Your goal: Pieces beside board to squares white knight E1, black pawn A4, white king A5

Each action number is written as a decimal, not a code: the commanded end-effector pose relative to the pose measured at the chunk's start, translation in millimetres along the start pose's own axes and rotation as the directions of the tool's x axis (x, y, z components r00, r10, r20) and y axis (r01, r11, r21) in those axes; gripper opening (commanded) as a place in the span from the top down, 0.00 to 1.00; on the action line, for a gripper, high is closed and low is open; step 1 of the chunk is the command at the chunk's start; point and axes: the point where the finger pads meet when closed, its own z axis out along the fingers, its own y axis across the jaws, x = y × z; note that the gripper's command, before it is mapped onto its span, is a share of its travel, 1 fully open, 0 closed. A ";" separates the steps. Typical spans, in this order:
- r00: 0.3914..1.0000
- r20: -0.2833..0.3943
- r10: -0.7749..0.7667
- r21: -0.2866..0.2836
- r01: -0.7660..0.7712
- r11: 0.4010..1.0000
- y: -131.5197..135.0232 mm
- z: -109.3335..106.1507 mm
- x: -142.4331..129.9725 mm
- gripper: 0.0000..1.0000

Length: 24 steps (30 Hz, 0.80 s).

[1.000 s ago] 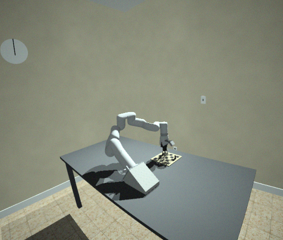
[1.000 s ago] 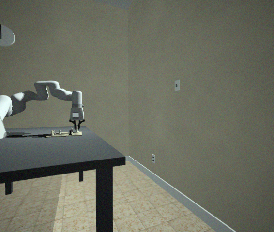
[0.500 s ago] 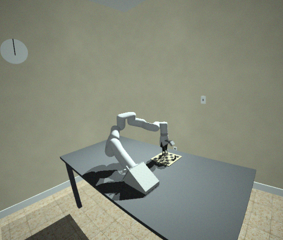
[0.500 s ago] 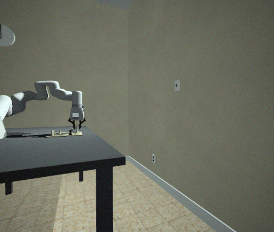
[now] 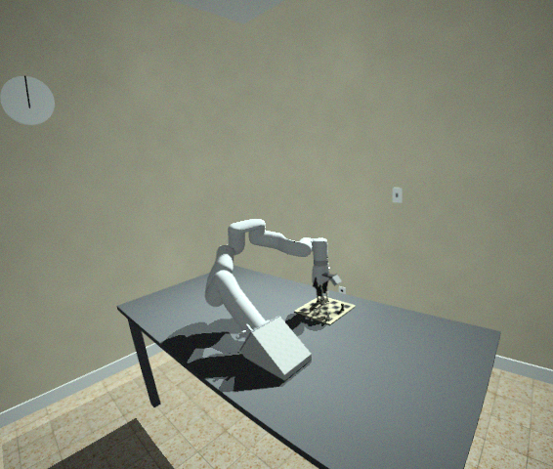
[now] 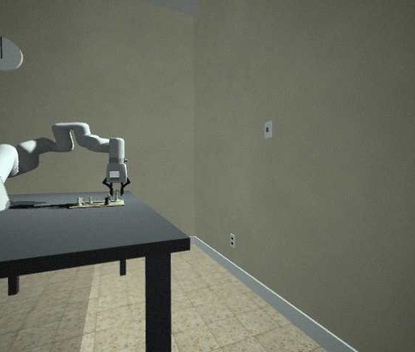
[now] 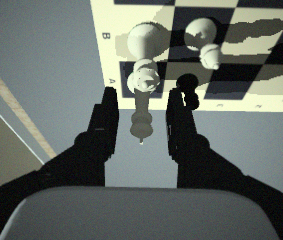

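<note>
My gripper (image 5: 321, 297) (image 6: 116, 194) (image 7: 142, 101) is open near the A5 corner of the board (image 5: 352, 305) (image 6: 121, 203) (image 7: 108, 57). The white king (image 6: 116, 196) (image 7: 141, 130) stands upright on that corner square between the fingers, with a gap on both sides in the wrist view. Its base is hidden behind a taller white piece's head. The black pawn (image 7: 187, 82) stands upright on A4, just outside the right finger in the wrist view. A white piece (image 6: 80, 201) stands near the board's left end in the exterior view. It is too small to tell whether it is the knight.
A tall white piece (image 7: 148, 42) stands on the B row behind the king, and another white piece (image 7: 201, 34) beside it. A black piece (image 5: 342, 307) (image 6: 107, 200) stands farther along the board. The grey table (image 5: 393, 383) (image 6: 67, 223) surrounds the board.
</note>
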 end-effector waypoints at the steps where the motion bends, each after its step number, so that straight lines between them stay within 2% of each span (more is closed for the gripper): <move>1: 1.000 -0.003 0.000 0.005 0.000 1.000 -1.2 -5.8 0.9 0.58; 6: 1.000 -0.003 0.000 0.005 0.000 1.000 -1.2 -14.0 0.8 0.58; 18: 1.000 -0.003 0.000 0.005 0.000 1.000 -0.9 -74.4 0.7 0.58; 24: 1.000 -0.003 0.000 0.005 0.000 1.000 -0.8 -87.5 0.7 0.58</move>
